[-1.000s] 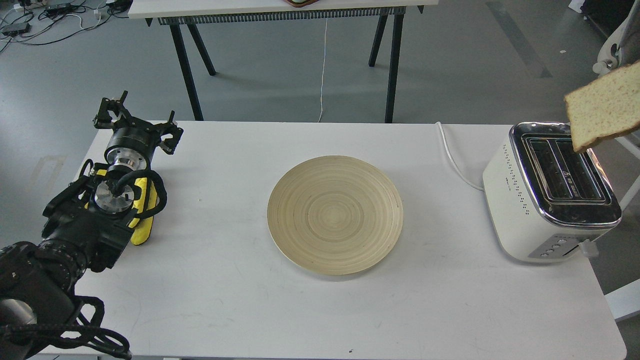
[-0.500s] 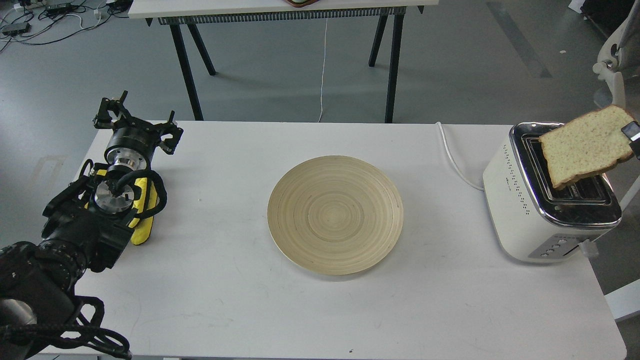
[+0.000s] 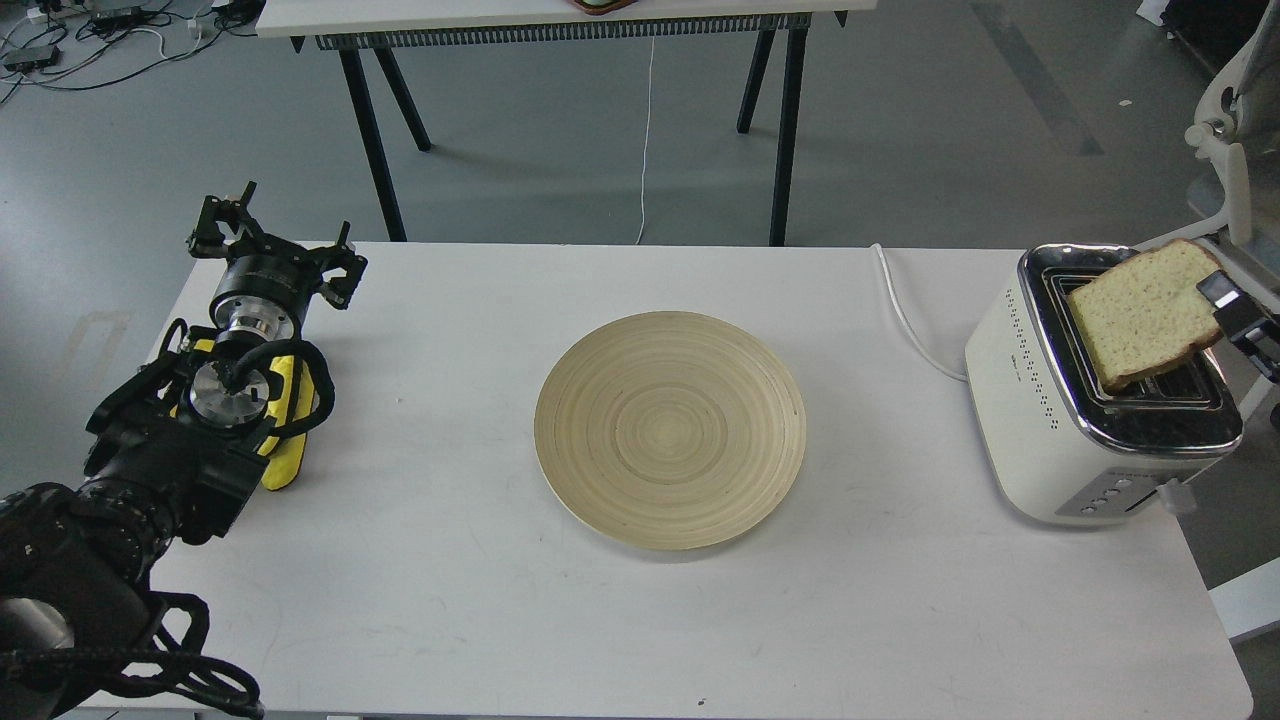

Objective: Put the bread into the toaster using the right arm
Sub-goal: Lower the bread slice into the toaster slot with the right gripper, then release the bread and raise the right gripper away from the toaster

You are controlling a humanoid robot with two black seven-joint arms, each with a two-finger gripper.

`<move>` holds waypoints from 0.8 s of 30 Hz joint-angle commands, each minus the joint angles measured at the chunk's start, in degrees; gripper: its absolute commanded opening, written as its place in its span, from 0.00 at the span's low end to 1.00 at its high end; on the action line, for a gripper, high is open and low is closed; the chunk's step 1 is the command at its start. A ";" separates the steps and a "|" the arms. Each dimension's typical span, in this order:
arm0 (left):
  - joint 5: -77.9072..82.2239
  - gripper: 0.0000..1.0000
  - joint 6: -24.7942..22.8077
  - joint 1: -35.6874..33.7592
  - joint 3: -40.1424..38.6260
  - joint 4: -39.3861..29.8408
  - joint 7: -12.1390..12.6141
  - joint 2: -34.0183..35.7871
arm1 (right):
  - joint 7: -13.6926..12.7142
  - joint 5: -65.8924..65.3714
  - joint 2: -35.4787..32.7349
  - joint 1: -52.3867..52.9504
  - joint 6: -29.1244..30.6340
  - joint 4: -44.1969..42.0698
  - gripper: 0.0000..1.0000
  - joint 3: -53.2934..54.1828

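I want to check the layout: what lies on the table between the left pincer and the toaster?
In the head view, only the round wooden plate lies between the left pincer and the toaster; the rest of the white table there is bare.

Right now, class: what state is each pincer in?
Left pincer: open, holding nothing.
Right pincer: closed on the bread, over the toaster.

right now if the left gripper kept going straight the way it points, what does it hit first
Probably nothing on the table. The left gripper points away toward the far-left table edge, with only bare tabletop and then floor ahead; depth is hard to judge from this view.
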 commanded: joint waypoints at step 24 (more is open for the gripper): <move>-0.01 1.00 0.00 0.00 -0.07 0.00 0.00 -0.05 | 0.00 18.47 32.90 2.73 0.00 -1.18 0.98 18.64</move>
